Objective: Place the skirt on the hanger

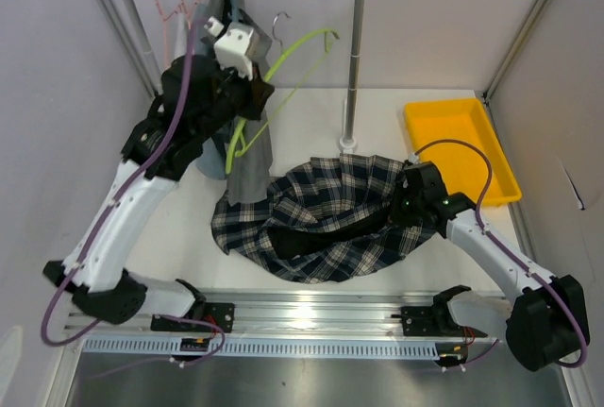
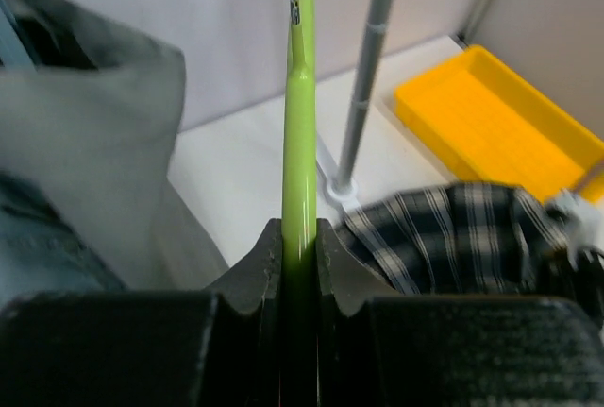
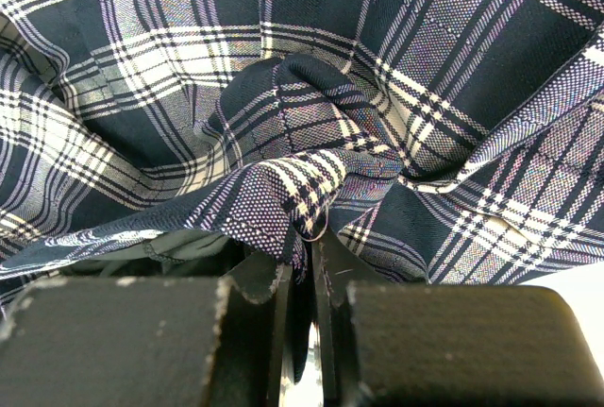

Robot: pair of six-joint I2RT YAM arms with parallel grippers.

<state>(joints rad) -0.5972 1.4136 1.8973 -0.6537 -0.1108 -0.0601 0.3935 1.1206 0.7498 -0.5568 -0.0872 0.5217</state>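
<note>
Up close, the left wrist view shows the left hand [image 2: 299, 242] pinching the lime-green hanger [image 2: 300, 114], which runs edge-on between its fingers. From above, that same hanger slants up and to the right, near the rack's upright pole [image 1: 354, 67]. Only the right wrist view shows the right hand [image 3: 302, 270] nipping a bunched fold of the plaid skirt [image 3: 283, 152]; overhead, that grip is buried in cloth. The skirt lies heaped in the middle of the tabletop [image 1: 311, 110], towards the near edge. A grey garment [image 1: 247, 157] hangs down from the rack and meets the skirt's far-left edge. A yellow tray [image 1: 472, 147] sits at the far right corner.
</note>
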